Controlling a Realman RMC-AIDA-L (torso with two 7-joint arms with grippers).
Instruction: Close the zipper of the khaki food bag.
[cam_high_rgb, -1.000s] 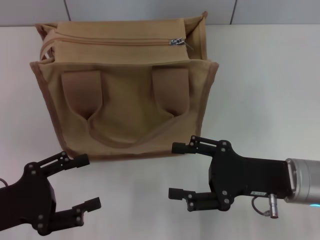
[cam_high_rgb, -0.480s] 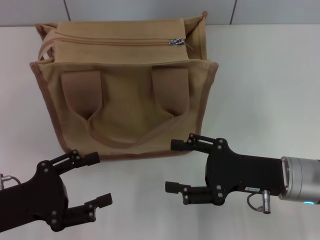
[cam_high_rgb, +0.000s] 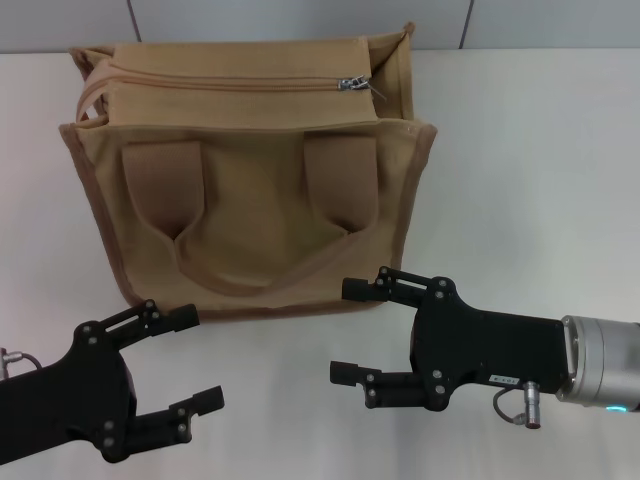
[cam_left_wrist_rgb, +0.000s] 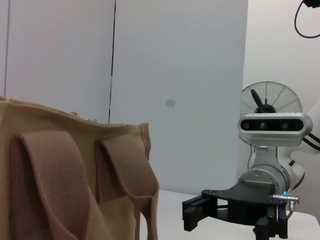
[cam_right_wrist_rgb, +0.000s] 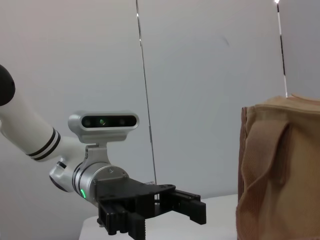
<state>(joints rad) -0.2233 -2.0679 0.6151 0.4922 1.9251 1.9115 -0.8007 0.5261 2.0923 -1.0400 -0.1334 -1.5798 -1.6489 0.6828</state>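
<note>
A: Bag (cam_high_rgb: 245, 190) sits on the table (cam_high_rgb: 530, 150), far side, handles hanging down its front. Zipper (cam_high_rgb: 230, 84) runs along the top, silver pull (cam_high_rgb: 353, 84) at the bag's right end.

B: Tools?

A: Left tool (cam_high_rgb: 185, 360) low, near the bag's front left corner, fingers spread, gripping nothing. Right tool (cam_high_rgb: 362, 330) just in front of the bag's base, also released, not touching it.

Looks like a robotics lab to me: plain white table (cam_high_rgb: 520, 150), bare pale wall panels (cam_left_wrist_rgb: 175, 75), a standing fan (cam_left_wrist_rgb: 270, 100) in the corner, nothing homey anywhere.
</note>
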